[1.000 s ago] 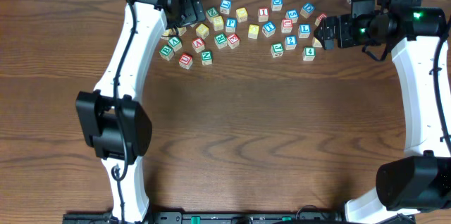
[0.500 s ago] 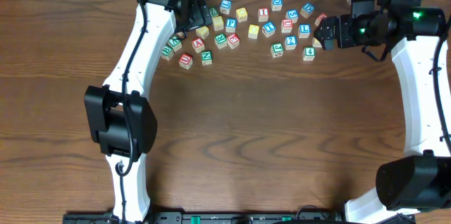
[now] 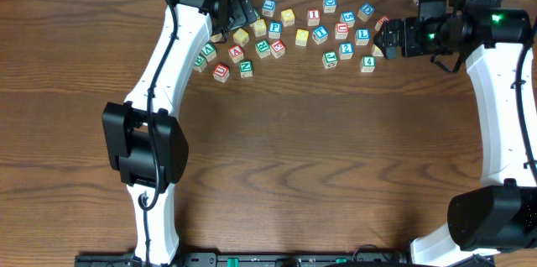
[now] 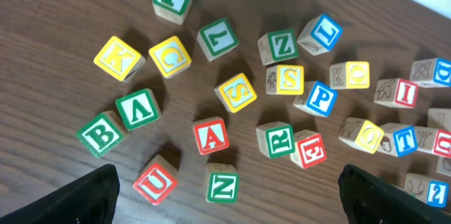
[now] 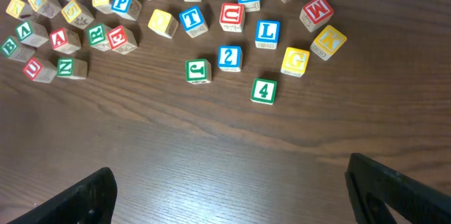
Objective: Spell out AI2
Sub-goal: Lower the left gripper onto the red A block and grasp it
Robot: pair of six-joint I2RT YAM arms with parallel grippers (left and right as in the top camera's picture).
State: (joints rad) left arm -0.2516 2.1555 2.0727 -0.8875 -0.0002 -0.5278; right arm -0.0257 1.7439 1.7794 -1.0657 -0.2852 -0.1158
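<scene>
Task status: nothing done. We found no cube lifted and no row begun; all three picks and the lining-up were still left.

1. Left gripper (image 3: 237,13): jaws wide apart, holding nothing, poised over the 9 o'clock end of the scatter of cubes on the table (image 3: 319,158).
2. Red A cube (image 4: 211,136): flat on the wood inside that left cluster, letter up, a green N cube (image 4: 223,186) near its 6 o'clock, touched by neither finger.
3. Red I cube (image 3: 314,16): in the back row, at about 2 o'clock from the A and well apart from it.
4. Blue 2 cube (image 5: 229,57): at 3 o'clock from the A in the overhead view, on the near edge of the right cluster.
5. Right gripper (image 3: 379,38): jaws wide apart, empty, at the 3 o'clock edge of the scatter.

Change noted against the earlier frame: the left arm had swung toward 3 o'clock, carrying its gripper further over the cubes. We saw no shift in the right arm or in any cube.
</scene>
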